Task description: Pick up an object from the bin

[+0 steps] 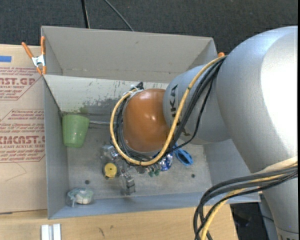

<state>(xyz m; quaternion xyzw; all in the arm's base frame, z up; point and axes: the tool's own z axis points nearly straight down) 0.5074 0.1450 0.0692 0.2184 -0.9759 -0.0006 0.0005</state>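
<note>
Evidently we are early in the pick: our gripper (126, 178) hangs low, lower right of the green cup (75, 129), a small yellow round piece (109, 170) between them, nothing visibly held, and whether it is parted or closed we cannot tell.

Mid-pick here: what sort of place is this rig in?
Probably a robotics lab test cell rather than a factory line: a grey metal bin holds odd loose items such as a green cup and a small yellow piece, with dark carpet-like floor beyond it.
</note>
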